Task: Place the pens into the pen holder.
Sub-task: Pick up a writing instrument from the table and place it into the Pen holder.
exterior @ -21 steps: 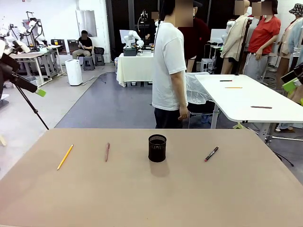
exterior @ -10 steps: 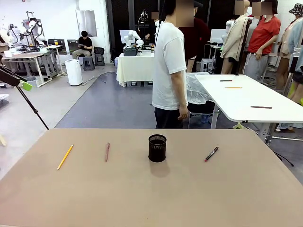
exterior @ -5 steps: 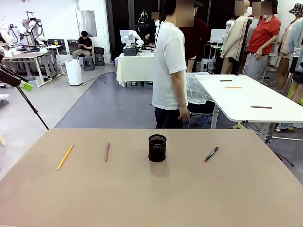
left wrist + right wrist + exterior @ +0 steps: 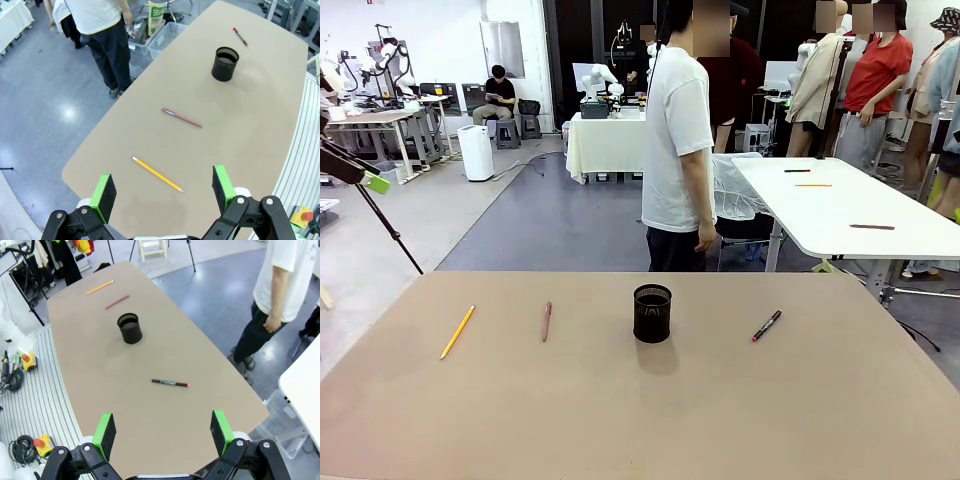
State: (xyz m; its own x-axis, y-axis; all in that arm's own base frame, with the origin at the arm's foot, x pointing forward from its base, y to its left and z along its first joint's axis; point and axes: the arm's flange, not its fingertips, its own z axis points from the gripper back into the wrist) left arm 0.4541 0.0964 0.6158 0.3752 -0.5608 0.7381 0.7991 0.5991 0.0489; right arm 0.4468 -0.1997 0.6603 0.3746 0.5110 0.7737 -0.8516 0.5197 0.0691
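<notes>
The black mesh pen holder stands upright mid-table. Left of it lie the reddish-brown pen and, farther left, the orange-yellow pen. The black pen with one red end lies to its right. My left gripper hangs open and empty high above the table's left end, over the orange-yellow pen, with the reddish-brown pen and holder beyond. My right gripper is open and empty high above the right end, over the black pen, with the holder farther on.
A person in a white shirt stands at the far edge of the brown table, hands down. A white table with other pens stands behind on the right. A tripod leg slants at the far left.
Since about two seconds ago both grippers have drawn up and outward toward the picture's sides. Over the last half second nothing has moved; pens and holder lie as before.
</notes>
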